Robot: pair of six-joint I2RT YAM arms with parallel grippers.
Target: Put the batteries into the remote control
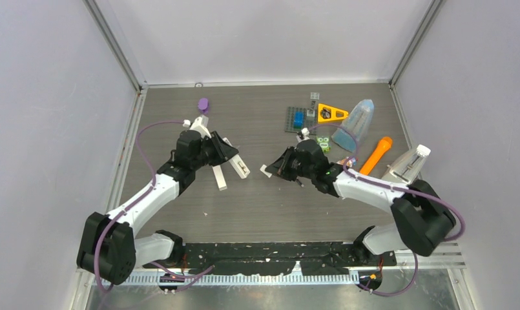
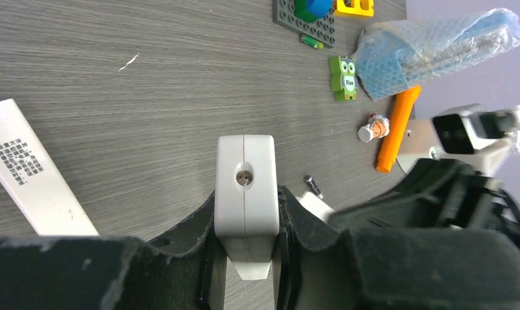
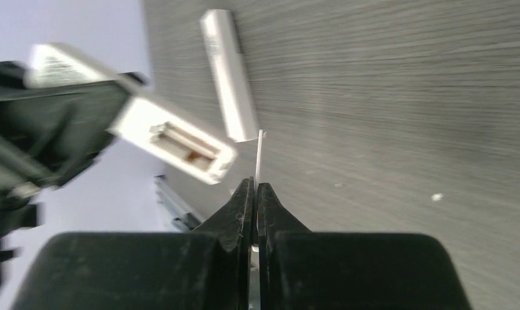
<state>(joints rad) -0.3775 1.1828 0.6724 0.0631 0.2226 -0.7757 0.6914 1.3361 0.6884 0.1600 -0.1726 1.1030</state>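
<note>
My left gripper [image 1: 226, 155] is shut on a white remote control [image 1: 238, 165], gripping its sides [image 2: 245, 194] and holding it off the table. In the right wrist view the remote [image 3: 179, 145] shows an open, empty-looking battery slot. My right gripper [image 3: 255, 185] is shut on a thin white cover [image 3: 260, 152], seen edge-on, just right of the remote's end [image 1: 267, 171]. One small dark battery [image 2: 313, 186] lies on the table under the right gripper. A second long white piece [image 1: 219, 176] lies flat under the left gripper.
At the back right are a grey brick plate [image 1: 299, 119], a yellow triangle [image 1: 331, 114], a bubble-wrapped blue thing [image 1: 354, 126], a green owl block [image 1: 323, 143], an orange carrot toy [image 1: 376, 155] and a white bottle [image 1: 409, 165]. A purple object [image 1: 203, 104] lies at the back left.
</note>
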